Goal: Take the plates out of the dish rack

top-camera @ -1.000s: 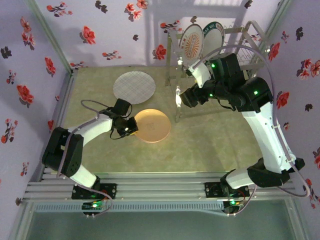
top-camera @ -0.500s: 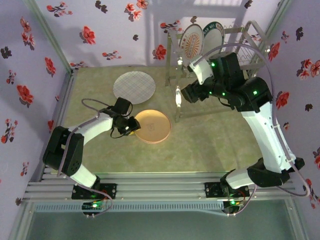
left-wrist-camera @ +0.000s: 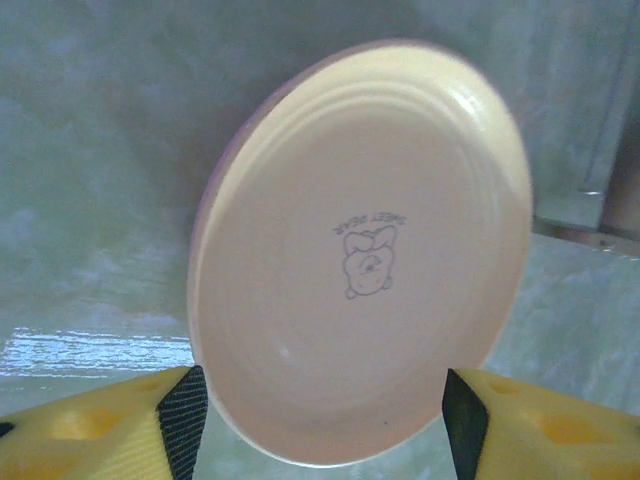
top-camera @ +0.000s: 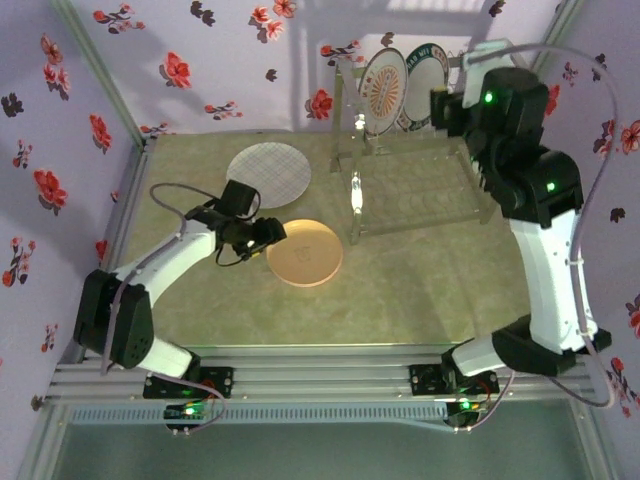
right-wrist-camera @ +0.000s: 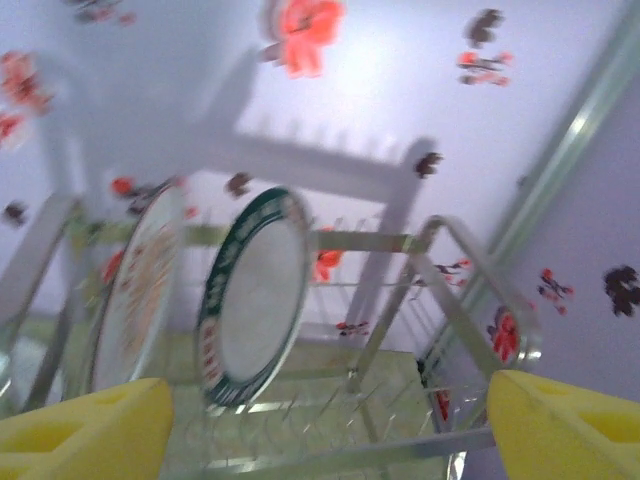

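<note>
At the back, in the dish rack (top-camera: 353, 205), the sunburst plate (top-camera: 383, 88) and the green-rimmed plate (right-wrist-camera: 250, 295) stand upright, and the right gripper (right-wrist-camera: 330, 425) is wide open near them. The pink plate (left-wrist-camera: 360, 250) lies flat on the table (top-camera: 420, 270), below the open left gripper (left-wrist-camera: 322, 415).

Robot lab test cell, mocked up as a kitchen: floral-paper panels (top-camera: 200, 50) box in a green surface (top-camera: 400, 290) with a dish rack (top-camera: 354, 195). Left arm (top-camera: 170, 262) and right arm (top-camera: 545, 260) are bolted to the near aluminium extrusion rail (top-camera: 320, 385).
</note>
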Robot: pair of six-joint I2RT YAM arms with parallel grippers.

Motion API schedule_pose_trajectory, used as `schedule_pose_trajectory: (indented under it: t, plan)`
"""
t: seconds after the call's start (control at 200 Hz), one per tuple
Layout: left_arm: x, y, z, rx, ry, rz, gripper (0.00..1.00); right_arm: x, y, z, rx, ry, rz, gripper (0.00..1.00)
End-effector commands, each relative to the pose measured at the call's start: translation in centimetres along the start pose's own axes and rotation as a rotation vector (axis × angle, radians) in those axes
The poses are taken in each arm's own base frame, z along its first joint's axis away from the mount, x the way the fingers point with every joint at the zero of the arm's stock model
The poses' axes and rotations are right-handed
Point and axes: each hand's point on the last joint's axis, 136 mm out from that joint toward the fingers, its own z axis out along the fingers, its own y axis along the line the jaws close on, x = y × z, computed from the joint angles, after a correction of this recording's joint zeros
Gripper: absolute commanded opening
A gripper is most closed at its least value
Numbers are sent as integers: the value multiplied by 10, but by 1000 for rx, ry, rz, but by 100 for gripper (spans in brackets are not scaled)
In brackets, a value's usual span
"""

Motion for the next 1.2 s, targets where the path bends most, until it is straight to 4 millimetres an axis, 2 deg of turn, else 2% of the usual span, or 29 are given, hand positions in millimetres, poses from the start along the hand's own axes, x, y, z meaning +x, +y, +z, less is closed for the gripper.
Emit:
schedule_pose_trajectory:
  t: [0.0,0.12,0.21,0.36,0.495,0.625,0.725,0.885,1.02,1.195]
  plan:
    - [-10,-14,-34,12,-65,31,67,-6,-12,25,27,-1,141,84]
    - [-27,-41,-79,82,-178,61,69,-2,-11,54,-5,33,216,84]
    - [-45,-70,-128,178,-317,99,70,6,-9,73,-6,61,231,84]
    - [-68,-133,-224,443,-566,194,70,19,-1,100,-67,97,275,84]
    - [-70,-181,-301,690,-731,278,70,31,0,119,-77,129,293,83]
    - [-62,-214,-349,863,-799,352,71,48,2,136,-94,182,318,80]
    - [-57,-230,-372,937,-819,387,70,57,7,146,-122,208,320,75]
    - [-54,-244,-393,994,-846,416,70,66,7,157,-135,235,337,69]
    - [-54,-250,-400,1014,-861,428,70,75,13,165,-164,261,351,60]
    - [-55,-254,-399,1023,-860,429,70,78,21,172,-201,270,353,50]
